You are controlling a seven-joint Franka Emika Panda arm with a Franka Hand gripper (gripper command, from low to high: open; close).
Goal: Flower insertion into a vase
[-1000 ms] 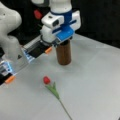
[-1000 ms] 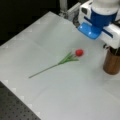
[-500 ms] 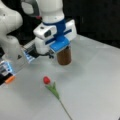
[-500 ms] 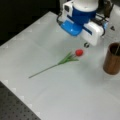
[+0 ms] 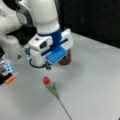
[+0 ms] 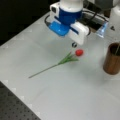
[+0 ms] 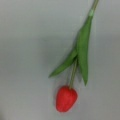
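A red tulip lies flat on the white table, its bud (image 5: pixel 46 80) toward the arm and its green stem running to a front view's bottom. It also shows in the other views, as the bud (image 6: pixel 79 52) and the bud (image 7: pixel 65 98) with two leaves. My gripper (image 5: pixel 47 67) hangs well above the bud, also seen as the gripper (image 6: pixel 74 45), and holds nothing. The dark brown vase (image 6: pixel 112 60) stands upright apart from the flower; the vase (image 5: pixel 65 59) is partly hidden behind the hand. No fingers show in the wrist view.
The arm's white base (image 5: pixel 10 45) stands at a front view's left, with a small blue and orange part (image 5: pixel 7 72) beside it. A dark perforated board (image 6: pixel 15 105) borders the table at a front view's bottom left. Cables (image 6: pixel 95 20) lie behind the arm.
The hand has moved away from above the vase and down toward the tulip's bud. The tulip and the vase have stayed where they were.
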